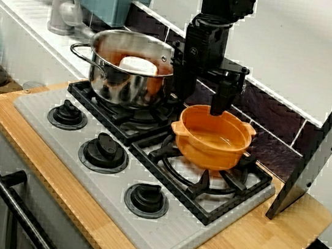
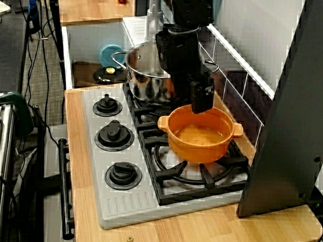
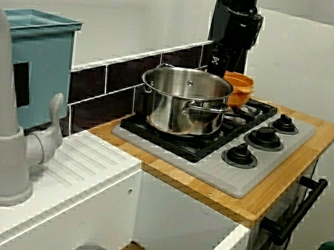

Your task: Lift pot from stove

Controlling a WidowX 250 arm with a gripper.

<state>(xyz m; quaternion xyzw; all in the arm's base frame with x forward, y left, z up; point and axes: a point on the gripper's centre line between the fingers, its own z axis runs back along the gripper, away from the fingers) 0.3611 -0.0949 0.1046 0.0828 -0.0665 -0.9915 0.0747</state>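
pot (image 1: 212, 137) | gripper (image 1: 219, 105) open at back rim | steel pot (image 3: 185, 100) hides most

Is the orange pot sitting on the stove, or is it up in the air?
Sitting on the stove. In the front-corner view the pot rests on the stove grate, with the end effector open at its back rim.

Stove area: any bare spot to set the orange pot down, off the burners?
Bare wooden counter runs along the light grey stove's front and right edges, up to the dark leaning panel. The grates are crowded: the large steel pot behind, the small orange plastic pot with the gripper at its rim.
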